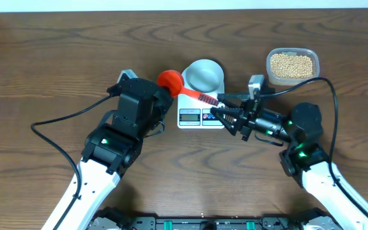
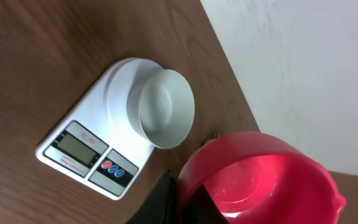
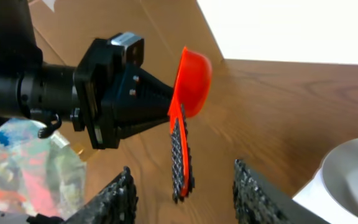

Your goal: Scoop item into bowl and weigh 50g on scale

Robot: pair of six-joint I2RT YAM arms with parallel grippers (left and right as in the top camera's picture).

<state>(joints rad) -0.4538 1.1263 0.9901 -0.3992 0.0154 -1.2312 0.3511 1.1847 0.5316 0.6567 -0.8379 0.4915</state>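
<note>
left claw (image 3: 164, 102): shut on the scoop (image 1: 170, 80) at its rim, left of the scale (image 1: 190, 116)
right claw (image 3: 185, 193): jaws apart, flanking the handle (image 3: 179, 155), no contact seen
handle axis: runs from the left claw straight into the right claw
bowl (image 1: 203, 75): empty, on the scale
beans (image 1: 291, 64): in a tub (image 1: 314, 56) right of the scale, nearer the right arm

A dark brown wooden table (image 1: 37, 57) with a bold, wavy grain fills nearly all of the overhead view, its matt top lit softly and evenly with only a faint sheen. Beyond its far edge stands a plain white wall (image 2: 303, 56), bright and bare, seen from overhead as 1 thin pale strip along the top.
</note>
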